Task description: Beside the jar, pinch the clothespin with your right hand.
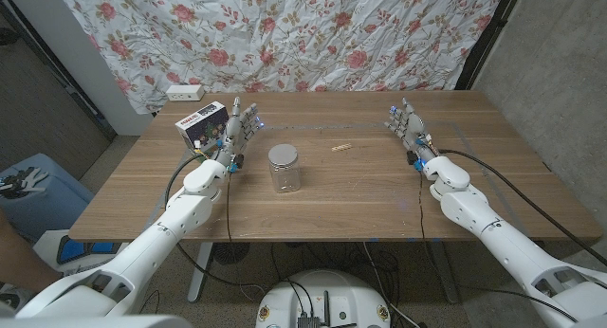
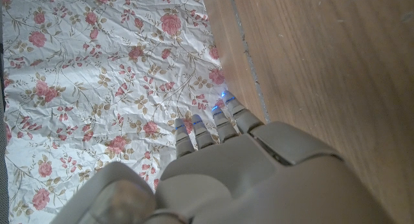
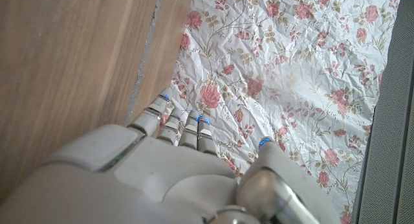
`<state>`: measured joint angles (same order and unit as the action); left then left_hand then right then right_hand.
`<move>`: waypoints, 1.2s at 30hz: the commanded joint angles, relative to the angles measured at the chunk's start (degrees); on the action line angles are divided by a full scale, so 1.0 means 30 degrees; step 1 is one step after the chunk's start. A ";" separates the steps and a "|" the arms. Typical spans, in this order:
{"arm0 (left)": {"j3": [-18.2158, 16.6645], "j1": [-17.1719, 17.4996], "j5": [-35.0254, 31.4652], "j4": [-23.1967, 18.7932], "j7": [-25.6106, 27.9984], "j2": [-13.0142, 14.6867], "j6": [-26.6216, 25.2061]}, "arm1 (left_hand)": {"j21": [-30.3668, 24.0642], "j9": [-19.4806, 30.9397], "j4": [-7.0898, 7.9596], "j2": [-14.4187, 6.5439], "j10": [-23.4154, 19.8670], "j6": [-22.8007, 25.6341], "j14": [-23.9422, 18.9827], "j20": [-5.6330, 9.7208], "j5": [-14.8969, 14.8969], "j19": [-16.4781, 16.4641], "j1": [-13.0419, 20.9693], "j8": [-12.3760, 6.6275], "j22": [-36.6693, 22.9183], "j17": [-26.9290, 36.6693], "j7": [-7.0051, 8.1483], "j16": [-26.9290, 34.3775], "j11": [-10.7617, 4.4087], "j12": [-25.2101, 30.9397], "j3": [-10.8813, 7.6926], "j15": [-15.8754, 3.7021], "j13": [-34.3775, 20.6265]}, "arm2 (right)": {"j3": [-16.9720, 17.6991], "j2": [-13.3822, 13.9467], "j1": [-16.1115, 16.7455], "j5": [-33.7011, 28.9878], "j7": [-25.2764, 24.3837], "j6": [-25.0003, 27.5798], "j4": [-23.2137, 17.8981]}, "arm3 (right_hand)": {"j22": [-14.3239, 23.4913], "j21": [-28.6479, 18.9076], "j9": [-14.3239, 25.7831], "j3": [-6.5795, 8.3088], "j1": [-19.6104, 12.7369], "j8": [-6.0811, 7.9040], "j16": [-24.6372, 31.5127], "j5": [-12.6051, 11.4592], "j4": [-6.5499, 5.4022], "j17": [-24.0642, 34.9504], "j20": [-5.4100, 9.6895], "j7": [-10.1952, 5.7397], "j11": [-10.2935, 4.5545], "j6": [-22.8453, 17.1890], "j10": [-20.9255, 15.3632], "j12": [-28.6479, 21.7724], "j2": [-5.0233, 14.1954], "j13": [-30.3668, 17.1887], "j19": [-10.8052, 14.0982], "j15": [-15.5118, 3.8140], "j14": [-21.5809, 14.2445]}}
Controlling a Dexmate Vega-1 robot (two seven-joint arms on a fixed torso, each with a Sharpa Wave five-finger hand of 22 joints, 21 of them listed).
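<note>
worktop (image 1: 379, 191): brown wood grain
backdrop cloth (image 1: 313, 34): white, strewn with red and pink roses, across the upper frame
jar (image 1: 284, 169): clear, silver lid
clothespin (image 1: 340, 147): pale wood
left hand (image 1: 230, 131): grey-beige, blue glints on fingers (image 2: 223, 120)
box (image 1: 203, 124): white, colourful print, upper left

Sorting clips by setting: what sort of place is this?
Probably a makeshift indoor test room: a crumpled floral sheet hung as a backdrop, a plain wooden table, and cables trailing off its front edge.

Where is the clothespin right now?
In the head view the clothespin lies on the table, right of the jar, between it and the right hand.
</note>
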<state>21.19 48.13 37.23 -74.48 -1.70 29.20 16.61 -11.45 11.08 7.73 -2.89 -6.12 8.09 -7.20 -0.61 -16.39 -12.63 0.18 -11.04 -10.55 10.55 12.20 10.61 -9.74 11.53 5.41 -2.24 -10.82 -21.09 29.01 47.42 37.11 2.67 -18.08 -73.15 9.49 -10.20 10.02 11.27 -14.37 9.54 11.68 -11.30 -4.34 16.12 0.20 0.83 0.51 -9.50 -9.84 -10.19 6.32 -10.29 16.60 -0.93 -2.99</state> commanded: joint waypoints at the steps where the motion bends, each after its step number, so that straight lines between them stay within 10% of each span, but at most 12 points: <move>1: 0.0001 0.0004 0.0008 0.0001 -0.0010 0.0008 0.0004 | -0.0124 0.0081 0.0105 -0.0203 -0.0048 0.0010 -0.0162 0.0016 -0.0073 -0.0117 0.0010 -0.0118 -0.0036 0.0059 0.0157 0.0095 -0.0121 0.0112 -0.0001 -0.0133 -0.0029 | -0.0005 0.0301 0.0274 -0.0525 -0.0046 -0.0582 -0.0492 | 0.0059 -0.0033 0.0053 0.0115 0.0040 0.0136 0.0017 -0.0100 0.0048 0.0014 0.0099 0.0106 0.0025 0.0156 0.0289 -0.0039 0.0161 -0.0072 -0.0173 0.0007 0.0183; 17: 0.0000 -0.0002 -0.0005 0.0013 0.0025 -0.0008 0.0011 | -0.0122 0.0081 0.0106 -0.0203 -0.0055 0.0010 -0.0152 0.0025 -0.0072 -0.0110 0.0010 -0.0118 -0.0036 0.0059 0.0157 0.0092 -0.0111 0.0114 0.0000 -0.0130 -0.0029 | -0.0794 0.1674 0.0684 -0.3628 -0.2150 0.0723 -0.3325 | 0.0051 0.0105 0.0033 0.0150 0.0262 0.0163 -0.0114 -0.0101 0.0175 -0.0048 0.0377 0.0092 0.0039 0.0862 0.0980 0.0010 0.0343 -0.0052 -0.1320 -0.0261 0.0962; 36: 0.0003 0.0003 0.0005 0.0005 -0.0008 0.0005 0.0007 | -0.0123 0.0081 0.0106 -0.0202 -0.0046 0.0012 -0.0154 0.0007 -0.0072 -0.0114 0.0011 -0.0119 -0.0035 0.0059 0.0157 0.0093 -0.0129 0.0110 0.0000 -0.0133 -0.0029 | -0.2027 0.2638 -0.0477 -0.8959 -0.3924 0.0832 -0.3553 | 0.0043 -0.0301 0.0034 0.0510 -0.0332 0.0315 0.0095 -0.0068 0.0927 -0.0313 0.0757 0.0160 -0.0049 0.0851 0.0686 -0.0213 0.0394 -0.0044 -0.0614 -0.0320 0.0578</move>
<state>21.19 48.14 37.23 -74.48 -1.68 29.20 16.62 -11.43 11.07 7.72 -2.88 -6.12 8.09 -7.18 -0.61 -16.39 -12.62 0.18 -11.04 -10.54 10.54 12.18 10.60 -9.72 11.53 5.42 -2.24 -10.80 -24.87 35.14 48.62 18.78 -7.22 -15.98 -83.77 9.47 -10.61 10.00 12.56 -14.43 10.18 11.66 -11.30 -2.18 15.15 2.37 1.22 0.70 -7.03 -7.15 -10.40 7.93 -10.27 13.80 -1.82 -0.88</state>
